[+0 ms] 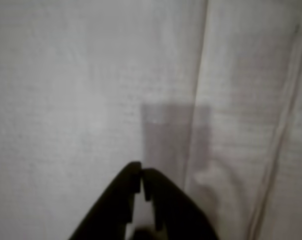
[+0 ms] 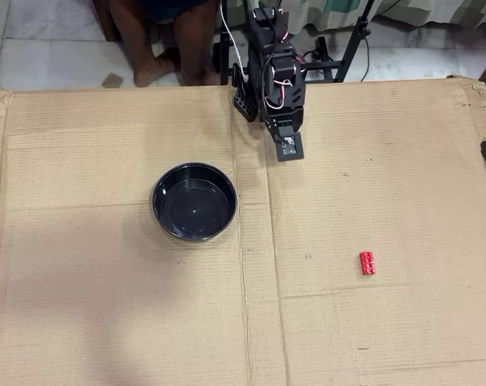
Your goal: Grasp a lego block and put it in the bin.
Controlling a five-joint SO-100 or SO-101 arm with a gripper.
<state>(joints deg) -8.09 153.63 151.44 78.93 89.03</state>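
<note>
The red lego block (image 2: 367, 263) lies on the cardboard at the right of the overhead view, well apart from everything else. The black bowl (image 2: 172, 211), the bin, sits left of centre and holds nothing. My arm (image 2: 277, 80) is folded up at the back edge, far from both. In the wrist view my gripper (image 1: 142, 173) has its jaws together with nothing between them, above bare cardboard. Neither block nor bowl shows in that view.
A large cardboard sheet (image 2: 106, 305) with creases covers the table. A person's legs (image 2: 166, 36) and a tripod stand (image 2: 352, 44) are behind the back edge, next to the arm's base.
</note>
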